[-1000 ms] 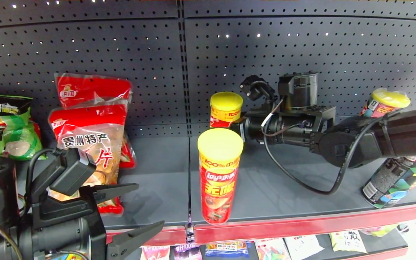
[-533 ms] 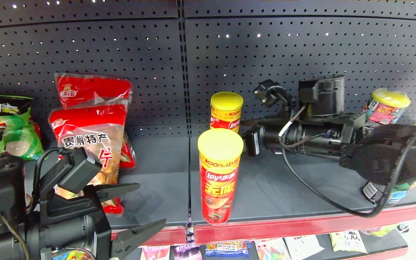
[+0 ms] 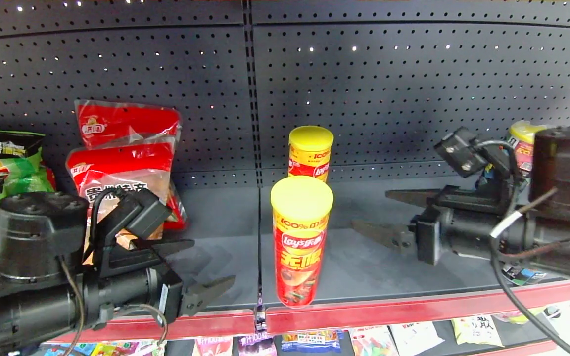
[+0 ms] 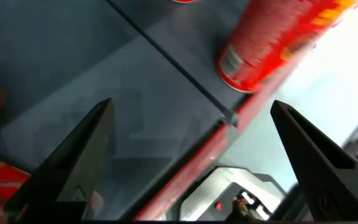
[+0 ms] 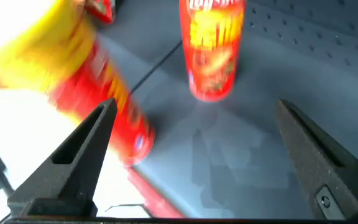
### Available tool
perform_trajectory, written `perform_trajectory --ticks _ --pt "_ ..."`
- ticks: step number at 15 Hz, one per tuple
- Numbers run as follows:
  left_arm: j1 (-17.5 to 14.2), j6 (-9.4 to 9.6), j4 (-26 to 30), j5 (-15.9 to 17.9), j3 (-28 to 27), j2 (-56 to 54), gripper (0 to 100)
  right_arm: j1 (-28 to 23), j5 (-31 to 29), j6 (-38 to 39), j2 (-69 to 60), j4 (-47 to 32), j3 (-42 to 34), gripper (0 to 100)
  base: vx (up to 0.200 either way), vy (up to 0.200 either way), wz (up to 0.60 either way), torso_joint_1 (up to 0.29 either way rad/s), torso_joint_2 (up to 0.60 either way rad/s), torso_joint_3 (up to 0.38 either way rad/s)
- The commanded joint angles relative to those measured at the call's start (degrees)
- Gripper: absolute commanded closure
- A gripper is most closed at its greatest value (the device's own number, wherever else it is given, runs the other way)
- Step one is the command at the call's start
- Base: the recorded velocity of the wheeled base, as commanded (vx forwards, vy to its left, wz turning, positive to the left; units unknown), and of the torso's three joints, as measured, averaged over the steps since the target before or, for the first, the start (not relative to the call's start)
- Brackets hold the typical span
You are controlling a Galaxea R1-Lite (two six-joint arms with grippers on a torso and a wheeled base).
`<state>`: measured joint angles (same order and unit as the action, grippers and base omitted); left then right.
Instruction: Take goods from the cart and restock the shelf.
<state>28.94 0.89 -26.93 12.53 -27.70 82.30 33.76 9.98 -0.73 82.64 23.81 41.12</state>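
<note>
Seems to be the tail end of one placing: two cans upright on the shelf (image 3: 374,267), nothing clamped in either pincer.

Front can (image 3: 301,237): upright at the shelf's front edge. Rear can (image 3: 309,151): straight behind the front can, apart from it, close to the back panel.

Right gripper (image 3: 370,209): to the right of the front can, well apart from it, fingers spread wide and empty. Left gripper (image 3: 213,262): to the left of the front can, near the front edge, fingers likewise apart and empty.

Next, most likely, calls for a fetch from the cart. Calls too for keeping both arms wide of the front can on the way out; perched at the edge, tall and narrow, probably quick to topple at a nudge.

As to looks: a slim red tube under a flat yellow lid, glossy printed wrap, print facing outward. Same make for the rear can. Likely stiff and light, easy to pinch round the middle.

Farther left of the front can: red bags (image 3: 121,168), leaning towards the back panel.
</note>
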Motion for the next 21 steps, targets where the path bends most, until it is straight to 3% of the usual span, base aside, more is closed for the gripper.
perform_trajectory --ticks 1,5,9,10,16,21 --pt "0.85 0.25 2.58 -3.92 -5.26 5.50 0 -0.09 -0.40 -0.15 -15.58 -0.08 -10.53 0 0.000 0.000 0.00 0.000 0.00 0.000" --pt "6.13 0.69 8.12 -12.80 -10.54 11.13 0 -1.85 -5.59 -0.06 -29.11 -1.13 -16.69 0 0.000 0.000 0.00 0.000 0.00 0.000" --pt "6.30 0.78 9.09 -16.57 -13.70 15.17 0 -4.22 -5.59 -0.06 -35.44 -8.69 -15.19 0 0.000 0.000 0.00 0.000 0.00 0.000" --pt "6.57 0.69 11.90 -19.83 -14.75 15.70 0 -5.54 -5.59 -0.06 -38.78 -12.21 -15.28 0 0.000 0.000 0.00 0.000 0.00 0.000" --pt "9.82 0.69 13.13 -20.18 -15.02 15.88 0 -7.30 -5.94 0.03 -50.21 -23.37 -17.21 0 0.000 0.000 0.00 0.000 0.00 0.000" --pt "9.91 0.69 13.22 -20.27 -16.60 17.37 0 -8.71 -6.03 0.03 -52.23 -25.48 -17.12 0 0.000 0.000 0.00 0.000 0.00 0.000"
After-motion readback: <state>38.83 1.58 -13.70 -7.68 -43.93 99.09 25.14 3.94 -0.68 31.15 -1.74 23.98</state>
